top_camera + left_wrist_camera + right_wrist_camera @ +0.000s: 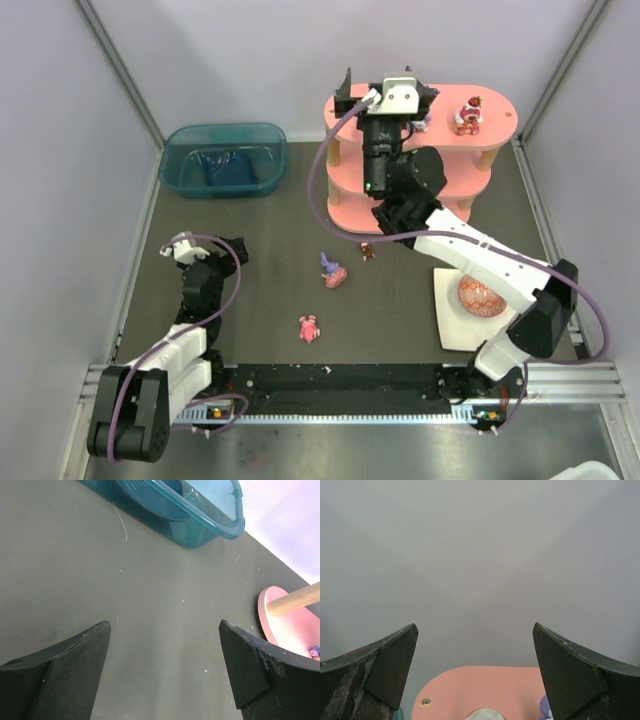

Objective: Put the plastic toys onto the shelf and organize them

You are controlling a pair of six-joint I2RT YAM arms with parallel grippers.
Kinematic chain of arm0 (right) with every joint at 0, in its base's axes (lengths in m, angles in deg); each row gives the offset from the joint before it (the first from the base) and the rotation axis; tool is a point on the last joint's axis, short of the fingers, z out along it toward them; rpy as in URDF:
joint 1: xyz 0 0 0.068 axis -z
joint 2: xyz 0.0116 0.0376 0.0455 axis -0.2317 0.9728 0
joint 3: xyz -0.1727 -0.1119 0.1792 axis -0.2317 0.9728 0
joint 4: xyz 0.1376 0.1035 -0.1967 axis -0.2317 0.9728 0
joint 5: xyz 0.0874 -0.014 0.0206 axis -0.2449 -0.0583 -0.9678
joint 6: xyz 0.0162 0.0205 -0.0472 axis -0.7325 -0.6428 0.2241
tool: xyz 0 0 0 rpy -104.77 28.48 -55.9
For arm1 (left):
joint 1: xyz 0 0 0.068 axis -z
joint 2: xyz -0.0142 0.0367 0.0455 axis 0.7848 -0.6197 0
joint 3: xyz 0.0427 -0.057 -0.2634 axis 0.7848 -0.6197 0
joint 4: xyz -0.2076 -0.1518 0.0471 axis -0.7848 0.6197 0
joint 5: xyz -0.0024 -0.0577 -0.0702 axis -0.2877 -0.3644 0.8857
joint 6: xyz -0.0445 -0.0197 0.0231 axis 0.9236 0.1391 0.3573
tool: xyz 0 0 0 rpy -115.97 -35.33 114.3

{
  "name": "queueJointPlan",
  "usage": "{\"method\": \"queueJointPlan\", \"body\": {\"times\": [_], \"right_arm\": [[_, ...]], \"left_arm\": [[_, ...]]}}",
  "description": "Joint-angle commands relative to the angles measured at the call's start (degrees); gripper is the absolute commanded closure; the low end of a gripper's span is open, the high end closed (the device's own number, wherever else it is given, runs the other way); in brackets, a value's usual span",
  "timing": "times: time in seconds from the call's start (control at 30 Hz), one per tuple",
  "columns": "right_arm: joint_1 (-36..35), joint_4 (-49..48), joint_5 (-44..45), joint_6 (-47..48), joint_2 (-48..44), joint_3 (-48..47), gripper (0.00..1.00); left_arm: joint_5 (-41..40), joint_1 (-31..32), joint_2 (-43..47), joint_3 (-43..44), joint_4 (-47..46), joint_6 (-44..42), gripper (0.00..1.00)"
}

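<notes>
The pink shelf (440, 150) stands at the back right. My right gripper (388, 100) hovers over the left half of its top board (485, 690), open, with nothing between its fingers. Just below the jaws a white-topped toy (484, 714) and a purple one (545, 707) peek in. A red toy (467, 115) stands on the top board's right half. On the mat lie a purple-blue bunny toy (333, 272), a small dark red toy (367, 251) and a pink toy (309, 328). My left gripper (208, 247) is open above bare mat at the left.
A teal bin (224, 158) sits at the back left. A patterned red-orange egg (480, 297) rests on a white board (450, 335) at the right. In the left wrist view the shelf's bottom board (285, 625) and a wooden post (295, 600) show.
</notes>
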Motion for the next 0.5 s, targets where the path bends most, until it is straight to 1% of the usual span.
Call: {"method": "queueJointPlan", "body": {"times": [0.0,0.1,0.13,0.23,0.27,0.3,0.4,0.47], "right_arm": [[-4.3,-5.9,-1.5,7.1,-8.2,-0.4,0.01],[-5.9,-3.8,0.4,5.1,-14.2,4.0,0.01],[-6.0,-2.4,0.9,4.0,-18.1,6.6,0.01],[-6.0,6.9,1.8,-3.7,-24.1,10.7,0.01],[-6.1,12.9,2.1,-5.5,-27.6,11.4,0.01],[-6.1,15.7,2.6,-8.6,-29.1,12.0,0.01],[-6.1,23.1,6.5,-12.2,-34.0,14.5,0.01],[-6.0,25.8,9.4,-13.2,-37.1,17.2,0.01]], "left_arm": [[0.3,-0.1,-0.3,1.1,-2.0,0.0,0.05],[0.3,-0.1,-0.1,1.1,-1.9,0.0,0.05],[0.4,-0.1,-0.2,1.1,-1.9,0.0,0.05],[0.4,-0.1,0.0,0.9,-1.8,0.0,0.05],[0.5,-0.1,0.1,1.0,-1.8,0.0,0.05],[0.4,-0.1,0.0,1.0,-1.8,0.0,0.05],[0.7,-0.1,0.0,1.1,-1.8,0.0,0.05],[0.9,-0.1,-0.2,1.1,-1.9,0.0,0.05]]}}
